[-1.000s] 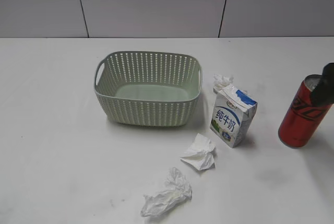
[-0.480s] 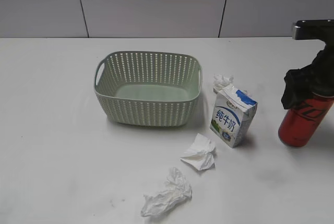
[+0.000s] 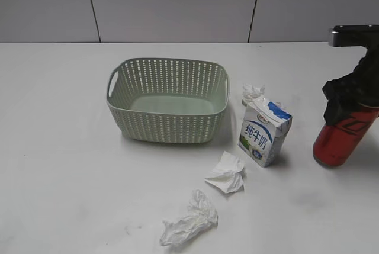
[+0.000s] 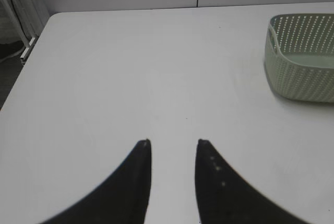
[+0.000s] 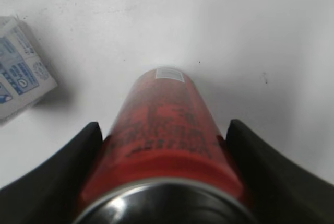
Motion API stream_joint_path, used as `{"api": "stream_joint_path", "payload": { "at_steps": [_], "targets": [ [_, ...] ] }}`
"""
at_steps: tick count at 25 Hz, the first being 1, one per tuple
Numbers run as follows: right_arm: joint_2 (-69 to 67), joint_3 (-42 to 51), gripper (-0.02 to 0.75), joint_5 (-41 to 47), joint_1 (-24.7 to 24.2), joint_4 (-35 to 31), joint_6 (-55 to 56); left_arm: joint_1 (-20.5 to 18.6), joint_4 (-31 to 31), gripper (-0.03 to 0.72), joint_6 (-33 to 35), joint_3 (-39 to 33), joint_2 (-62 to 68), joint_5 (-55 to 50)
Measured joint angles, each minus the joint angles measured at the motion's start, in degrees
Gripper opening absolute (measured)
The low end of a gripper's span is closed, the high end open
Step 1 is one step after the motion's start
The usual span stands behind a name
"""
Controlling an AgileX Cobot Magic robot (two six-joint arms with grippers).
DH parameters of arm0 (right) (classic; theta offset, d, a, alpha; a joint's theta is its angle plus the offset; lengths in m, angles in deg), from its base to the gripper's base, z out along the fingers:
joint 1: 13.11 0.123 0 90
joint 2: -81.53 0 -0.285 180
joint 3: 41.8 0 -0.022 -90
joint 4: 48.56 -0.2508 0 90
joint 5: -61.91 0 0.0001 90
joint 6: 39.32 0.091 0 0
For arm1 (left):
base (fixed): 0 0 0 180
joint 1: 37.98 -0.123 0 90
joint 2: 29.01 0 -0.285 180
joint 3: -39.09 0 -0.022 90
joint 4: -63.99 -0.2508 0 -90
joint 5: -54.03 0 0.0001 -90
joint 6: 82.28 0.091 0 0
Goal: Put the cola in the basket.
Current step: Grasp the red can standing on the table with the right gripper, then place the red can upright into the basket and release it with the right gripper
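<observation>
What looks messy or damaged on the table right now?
The milk carton has a torn-open top, and three crumpled tissues lie around it. The cola leans slightly between the right gripper fingers.

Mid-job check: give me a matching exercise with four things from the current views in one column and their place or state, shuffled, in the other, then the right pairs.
Things:
1. tall slim red cola can
2. pale sage-green perforated plastic basket
3. white-and-blue milk carton
4. left gripper

Places or states:
A. open, above bare white table, holding nothing
B. standing between the basket and the can
C. upright at the far right, between the right gripper's fingers
D. nothing inside, left of the carton

Pairs: 1-C, 2-D, 3-B, 4-A
</observation>
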Motion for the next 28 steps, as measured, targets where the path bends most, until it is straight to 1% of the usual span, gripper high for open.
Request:
{"api": "stream_joint_path", "payload": {
  "at_steps": [3,6,9,12,15,19,24,28],
  "targets": [
    [0.0,-2.7,0.517,2.49,0.0,0.06,0.0,0.0,0.0,0.232,0.0,0.0,0.0,0.0],
    [-0.04,-7.85,0.518,5.62,0.0,0.11,0.0,0.0,0.0,0.232,0.0,0.0,0.0,0.0],
    [-0.04,-15.05,0.518,8.3,0.24,0.11,0.0,0.0,0.0,0.232,0.0,0.0,0.0,0.0],
    [-0.06,-23.38,0.518,10.12,1.86,0.72,-0.06,0.0,0.0,0.232,0.0,0.0,0.0,0.0],
    [-0.92,-30.99,0.518,12.1,5.27,0.96,-0.18,0.0,0.0,0.232,0.0,0.0,0.0,0.0],
    [-3.75,-39.12,0.517,16.31,12.26,2.74,-0.25,0.0,0.0,0.232,0.0,0.0,0.0,0.0],
    [-10.6,-46.68,0.517,19.9,21.43,3.73,-0.31,0.0,0.0,0.232,0.0,0.0,0.0,0.0],
    [-17.51,-51.07,0.518,20.24,26.47,3.73,-0.36,0.0,0.0,0.232,0.0,0.0,0.0,0.0]
  ]
}}
